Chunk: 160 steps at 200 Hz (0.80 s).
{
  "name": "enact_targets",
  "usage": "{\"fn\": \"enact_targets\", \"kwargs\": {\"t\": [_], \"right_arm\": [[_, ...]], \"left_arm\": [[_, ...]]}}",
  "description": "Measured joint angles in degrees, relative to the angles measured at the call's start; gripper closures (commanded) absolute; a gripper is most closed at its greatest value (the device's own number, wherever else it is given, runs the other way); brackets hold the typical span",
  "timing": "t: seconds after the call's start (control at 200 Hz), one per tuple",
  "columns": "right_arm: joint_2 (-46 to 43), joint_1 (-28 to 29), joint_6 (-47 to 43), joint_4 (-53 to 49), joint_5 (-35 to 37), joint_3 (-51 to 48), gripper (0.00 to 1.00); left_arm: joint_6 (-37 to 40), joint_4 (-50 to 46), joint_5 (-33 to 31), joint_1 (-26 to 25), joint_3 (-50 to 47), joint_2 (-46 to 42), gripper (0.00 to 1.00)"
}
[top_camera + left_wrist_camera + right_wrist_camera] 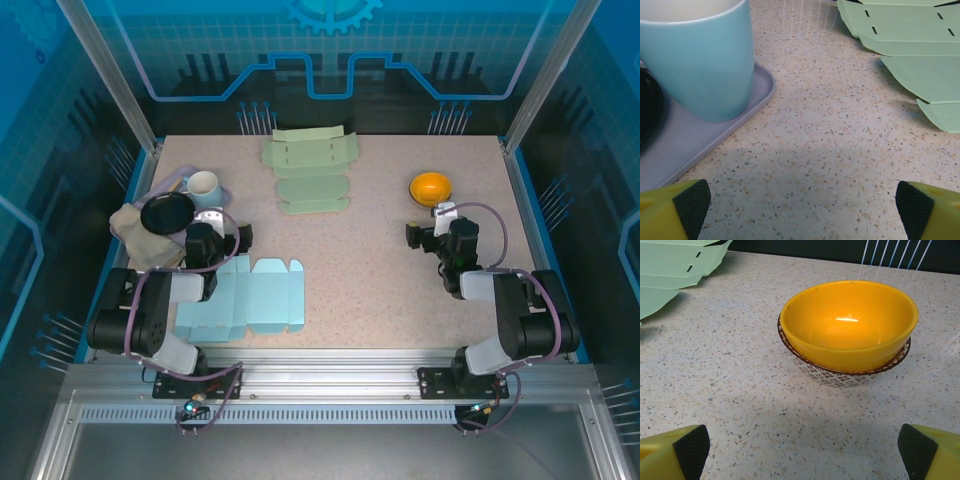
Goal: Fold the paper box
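Ahead and left of the left claw (802,206), spread wide and empty, a blue mug (700,60) stands on a grey tray (705,145). Flat green box sheets (910,45) lie ahead to its right; a flat blue paper box (250,298) lies just behind it. The right claw (802,447), also spread and empty, faces a yellow bowl (850,322) nested in a patterned bowl (840,376).

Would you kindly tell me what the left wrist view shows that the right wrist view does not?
Left wrist, not right: a blue mug standing on a grey tray. Right wrist, not left: a yellow bowl nested in a patterned bowl. Both: flat green sheets, the speckled table, and an open claw, the left claw and right claw respectively.
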Motion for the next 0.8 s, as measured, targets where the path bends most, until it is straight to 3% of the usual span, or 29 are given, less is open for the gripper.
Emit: {"fn": "enact_targets", "kwargs": {"t": [0.265, 0.405, 0.615, 0.8], "right_arm": [[-0.02, -0.04, -0.04, -0.24, -1.22, 0.02, 0.0], [-1.6, 0.61, -0.17, -7.48, 0.81, 2.91, 0.0], [-8.83, 4.0, 1.64, -22.8, 6.6, 12.57, 0.0], [-11.28, 7.91, 2.21, -35.34, 3.06, 22.62, 0.02]], "left_arm": [[-0.07, -1.55, 1.46, 1.2, 0.52, -0.22, 0.01], [-2.49, -14.36, -1.64, 1.2, 6.19, -4.74, 0.01], [-14.12, -32.87, -7.32, 1.2, 14.43, -17.73, 0.01], [-26.25, -54.36, -9.57, 1.2, 22.14, -26.05, 0.01]]}}
